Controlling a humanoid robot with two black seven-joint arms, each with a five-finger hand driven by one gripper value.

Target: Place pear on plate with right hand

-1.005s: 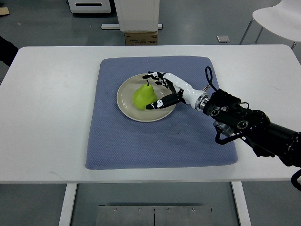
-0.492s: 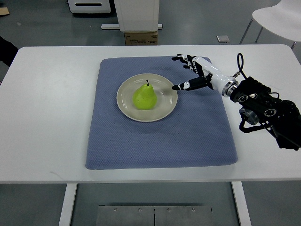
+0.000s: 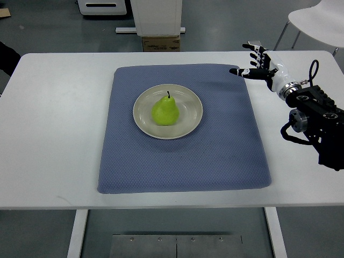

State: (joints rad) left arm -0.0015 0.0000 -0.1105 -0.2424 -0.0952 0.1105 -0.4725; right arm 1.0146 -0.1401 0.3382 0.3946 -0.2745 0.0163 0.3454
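A green pear point(image 3: 165, 111) with a dark stem stands upright in the middle of a round beige plate point(image 3: 188, 123). The plate rests on a blue-grey mat point(image 3: 215, 150) on the white table. My right hand point(image 3: 252, 62) is up at the mat's far right corner, well away from the plate, with its black and white fingers spread and nothing in them. Its dark forearm point(image 3: 314, 121) runs off the right edge. The left arm does not show.
The white table point(image 3: 54, 129) reaches past the mat on all sides. Beyond its far edge stand a cardboard box point(image 3: 161, 43), a white cabinet base and part of a white chair point(image 3: 317, 21). A dark shape point(image 3: 6, 56) sits at the left edge.
My right hand has let go of the pear and drawn back to the right and away, from the plate to the mat's far right corner. The pear stays upright on the plate.
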